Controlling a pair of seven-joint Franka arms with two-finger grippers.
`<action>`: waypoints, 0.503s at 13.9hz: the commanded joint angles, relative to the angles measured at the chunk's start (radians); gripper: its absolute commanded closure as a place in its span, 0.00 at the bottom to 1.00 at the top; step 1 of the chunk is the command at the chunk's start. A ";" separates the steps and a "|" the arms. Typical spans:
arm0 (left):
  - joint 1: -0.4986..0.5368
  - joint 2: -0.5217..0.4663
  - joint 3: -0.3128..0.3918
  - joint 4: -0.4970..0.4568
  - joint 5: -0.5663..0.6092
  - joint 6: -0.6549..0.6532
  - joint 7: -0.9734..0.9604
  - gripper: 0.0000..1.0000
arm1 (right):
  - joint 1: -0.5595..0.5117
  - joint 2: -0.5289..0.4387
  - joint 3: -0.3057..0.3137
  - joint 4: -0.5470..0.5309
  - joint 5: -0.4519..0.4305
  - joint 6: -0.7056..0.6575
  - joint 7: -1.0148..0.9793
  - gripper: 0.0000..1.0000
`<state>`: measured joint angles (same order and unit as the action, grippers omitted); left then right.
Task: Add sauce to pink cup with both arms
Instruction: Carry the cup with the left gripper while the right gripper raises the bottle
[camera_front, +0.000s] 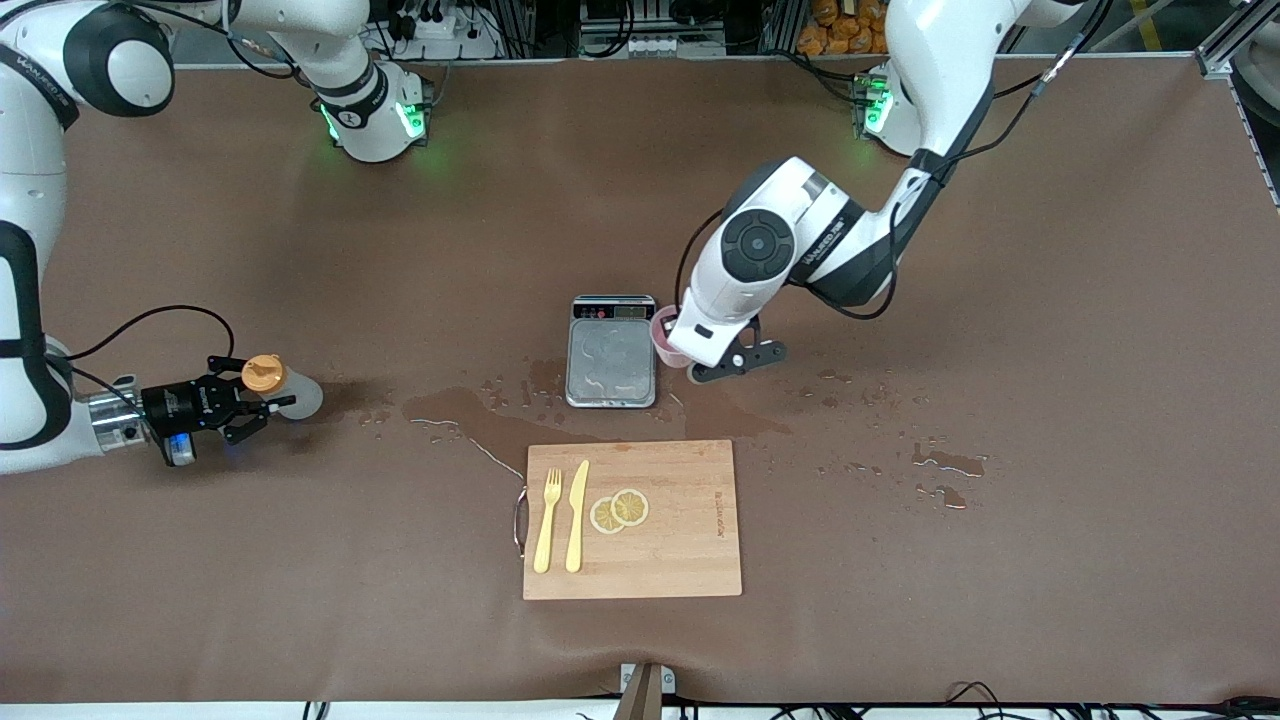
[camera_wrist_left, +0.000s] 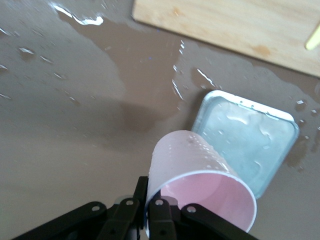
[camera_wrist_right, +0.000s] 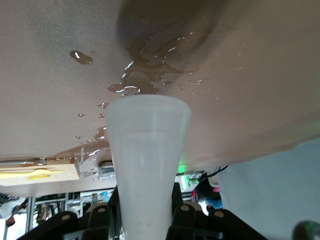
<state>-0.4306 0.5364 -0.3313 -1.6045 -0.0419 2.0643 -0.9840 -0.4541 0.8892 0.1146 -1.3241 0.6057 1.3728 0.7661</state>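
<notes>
Sauce (camera_front: 285, 390) near upright in right gripper (camera_front: 262, 408), nozzle up

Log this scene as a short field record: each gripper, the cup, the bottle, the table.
left gripper: shut on pink cup, held beside the steel scale
right gripper: part open around sauce bottle, toward the right arm's end of the table
cutting board: nearer the camera than the scale; holds fork, knife, lemon slices
table: wet patches around the scale
</notes>
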 joint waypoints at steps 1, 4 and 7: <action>-0.040 0.071 0.006 0.103 -0.027 -0.023 -0.044 1.00 | 0.032 -0.035 -0.003 0.063 -0.076 -0.017 0.093 0.61; -0.091 0.120 0.006 0.140 -0.027 -0.006 -0.084 1.00 | 0.072 -0.053 -0.006 0.108 -0.153 -0.017 0.133 0.61; -0.129 0.146 0.012 0.155 -0.026 0.036 -0.105 1.00 | 0.124 -0.111 -0.004 0.117 -0.226 -0.017 0.214 0.61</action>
<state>-0.5371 0.6565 -0.3315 -1.4914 -0.0527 2.0894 -1.0707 -0.3737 0.8331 0.1155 -1.2118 0.4346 1.3701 0.9178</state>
